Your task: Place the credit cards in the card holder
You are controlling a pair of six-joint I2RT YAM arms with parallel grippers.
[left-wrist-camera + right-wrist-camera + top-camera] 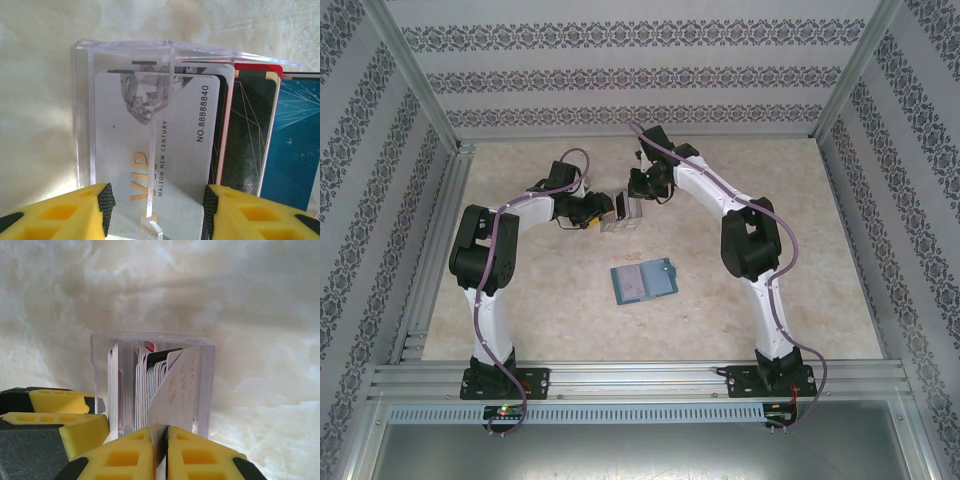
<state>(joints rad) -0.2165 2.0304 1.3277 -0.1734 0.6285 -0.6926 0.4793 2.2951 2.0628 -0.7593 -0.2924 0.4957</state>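
At card (182, 385) edge, right hand (161, 434) (closing)

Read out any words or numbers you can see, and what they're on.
"VIP": silver card
"MALSON NEW CENTURY": same card
"NO.88888840": same card
"804", cut off: dark card
Gold print on the pale card between the right fingers: too blurred.

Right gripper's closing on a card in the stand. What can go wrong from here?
1. The right gripper is closing on the pale card's edge and the card sits tilted, so it may slip or twist when pulled.
2. Neighbouring cards are packed close, so the clear stand could lift. The left gripper has its jaws apart.
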